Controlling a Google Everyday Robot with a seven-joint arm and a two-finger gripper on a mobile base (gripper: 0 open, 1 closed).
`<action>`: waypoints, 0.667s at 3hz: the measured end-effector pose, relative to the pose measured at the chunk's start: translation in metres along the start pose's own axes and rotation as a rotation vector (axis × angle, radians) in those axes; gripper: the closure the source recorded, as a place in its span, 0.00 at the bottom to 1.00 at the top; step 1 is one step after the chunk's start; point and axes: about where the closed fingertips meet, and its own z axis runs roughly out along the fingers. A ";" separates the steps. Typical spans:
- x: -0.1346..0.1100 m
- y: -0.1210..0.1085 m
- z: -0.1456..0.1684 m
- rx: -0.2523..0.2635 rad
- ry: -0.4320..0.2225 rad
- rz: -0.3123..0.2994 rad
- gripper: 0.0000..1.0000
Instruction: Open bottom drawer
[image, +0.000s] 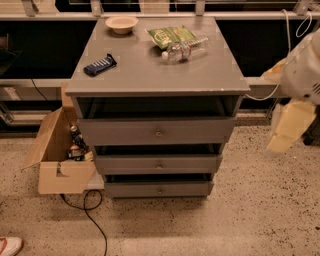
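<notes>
Hovering gripper (289, 129) at right edge | bottom drawer (159, 189) lower centre, well apart | grip open

The bench (150, 75) carries one bowl (121, 23), one green snack bag (169, 35), one plastic bottle (184, 50) and one dark wrapped bar (100, 65). Beneath are three grey drawers: the top drawer (157, 132), the middle drawer (159, 164) and the bottom drawer (159, 189). One cardboard box (55, 167) stands at lower left, and one gripper (291, 127) is at the right edge.

Lab: speckled floor (260, 215) (gripper (288, 131) far right)
</notes>
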 end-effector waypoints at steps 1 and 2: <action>0.001 0.013 0.076 -0.063 -0.123 -0.001 0.00; -0.005 0.023 0.140 -0.103 -0.256 0.026 0.00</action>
